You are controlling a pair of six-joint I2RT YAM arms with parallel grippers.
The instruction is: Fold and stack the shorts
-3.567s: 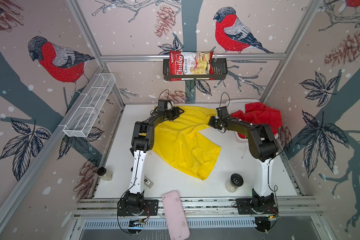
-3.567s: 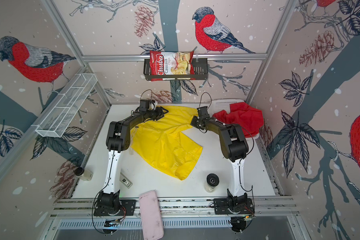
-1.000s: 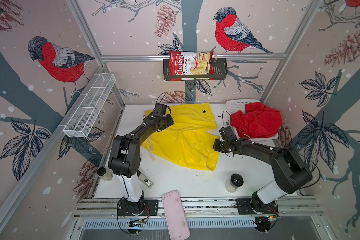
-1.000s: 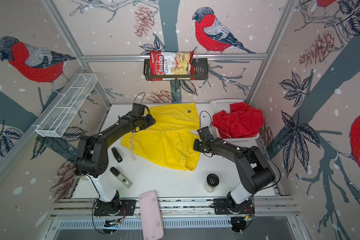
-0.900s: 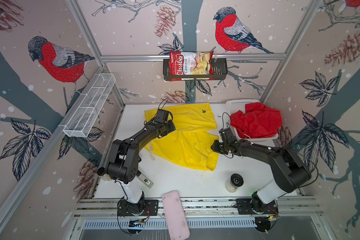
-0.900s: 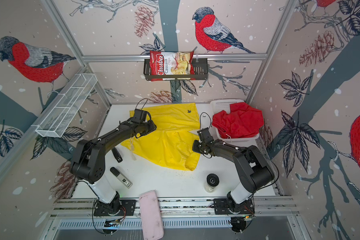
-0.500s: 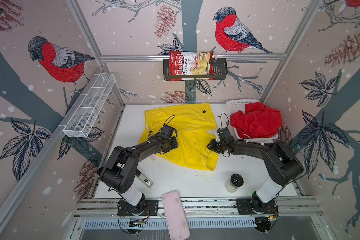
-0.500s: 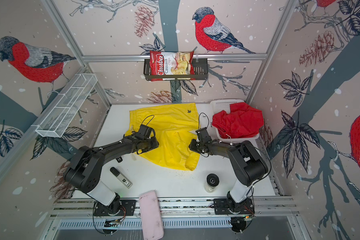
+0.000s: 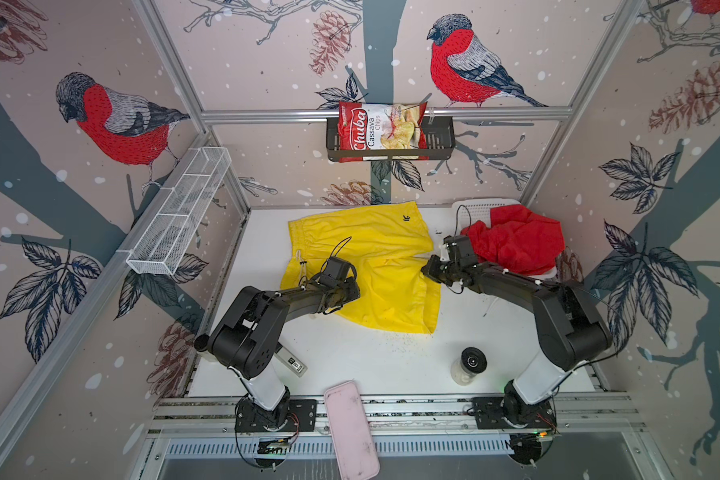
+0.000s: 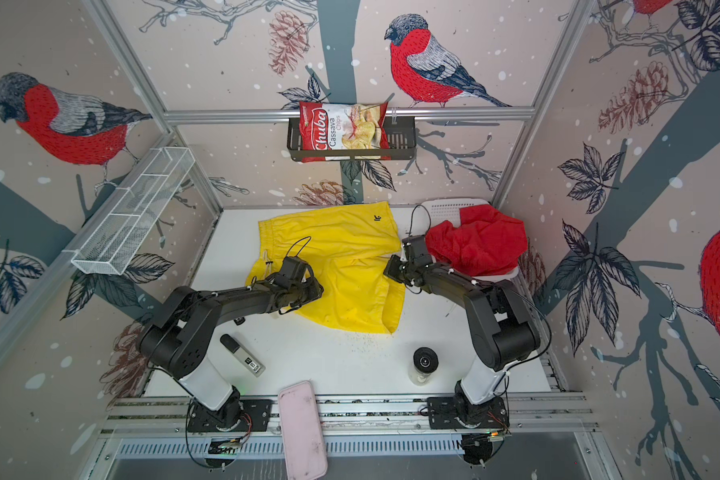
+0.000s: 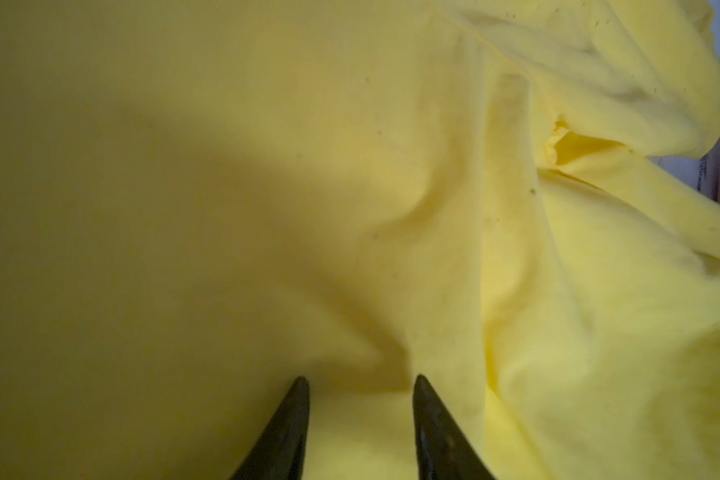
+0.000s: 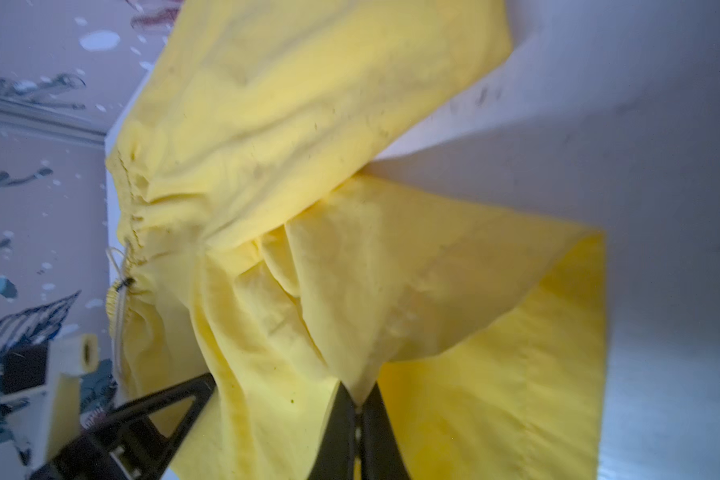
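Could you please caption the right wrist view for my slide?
Right gripper shut on a raised fold of the yellow shorts.

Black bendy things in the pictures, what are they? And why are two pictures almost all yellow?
They are two robot arms, the left arm and right arm, at a white table. The two wide pictures come from two cameras overhead. The yellow ones come from cameras on the arms' wrists, close to the yellow shorts spread on the table. The right tool is pinched shut on a fold of them; the left tool is open over them. Red shorts sit bunched on a white basket.
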